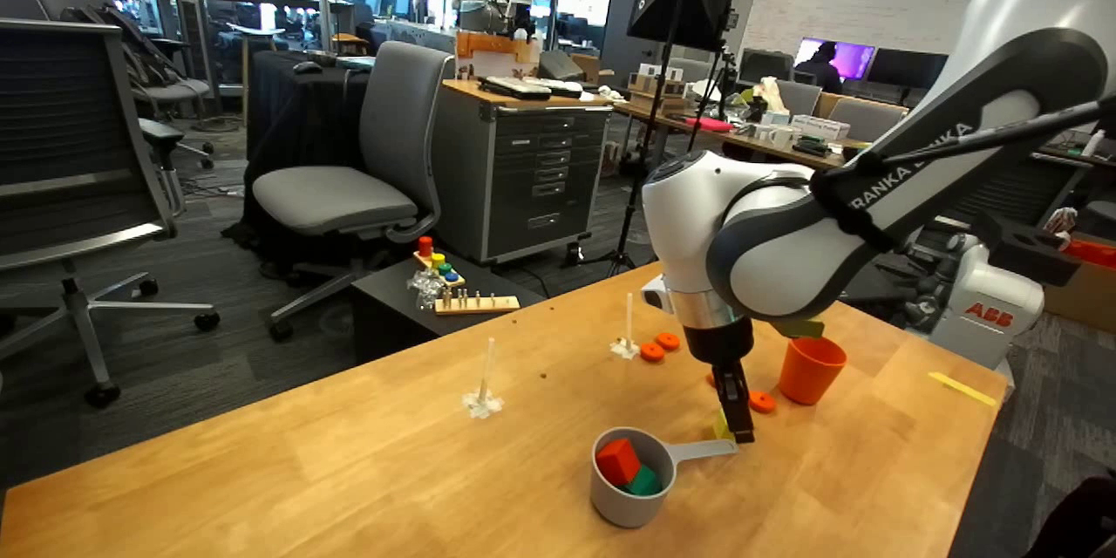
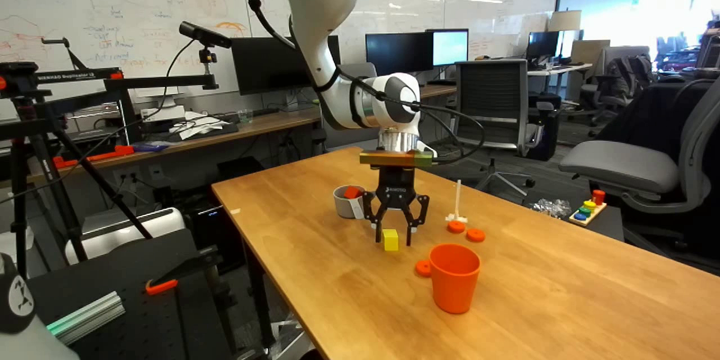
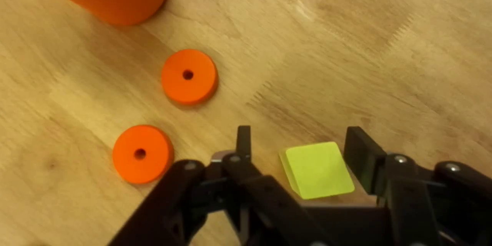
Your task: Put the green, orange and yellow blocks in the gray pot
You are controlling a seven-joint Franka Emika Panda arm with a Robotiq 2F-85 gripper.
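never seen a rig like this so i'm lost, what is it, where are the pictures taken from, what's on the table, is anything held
This is a robot arm with a black gripper. Two pictures come from cameras outside it; the close-up comes from a camera on its wrist. On the table are a gray pot containing an orange-red block and a green block, plus a yellow block, an orange cup and flat orange discs. Nothing is held: the jaws stand apart on either side of the yellow block.
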